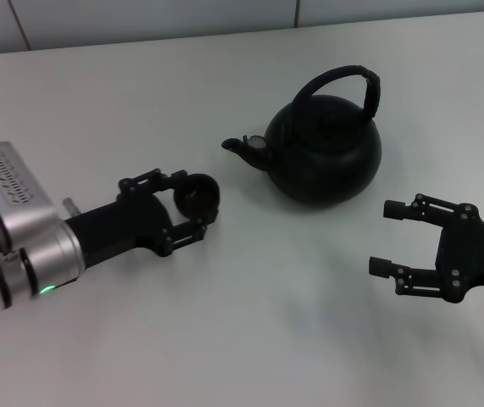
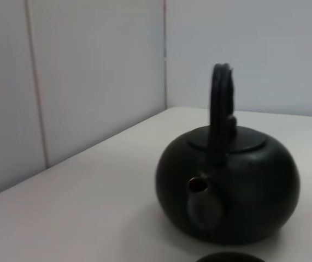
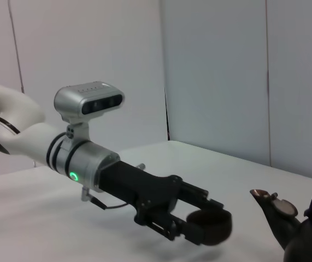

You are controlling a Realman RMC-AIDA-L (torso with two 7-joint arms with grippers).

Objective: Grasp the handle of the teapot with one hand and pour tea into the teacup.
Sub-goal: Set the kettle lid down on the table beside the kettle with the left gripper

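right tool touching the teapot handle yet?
Apart. The head view shows the right tool open, low beside the teapot, with bare table between them; the handle arches free above. The left tool holds the teacup.

Left hand (image 1: 192, 212) low, fingers closed around a load; right hand (image 1: 386, 239) spread wide, idle.

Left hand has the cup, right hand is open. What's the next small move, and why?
Probably bring the right gripper up and over to the handle. It hangs open beside the teapot, apart from it, while the left gripper already holds the teacup near the spout.
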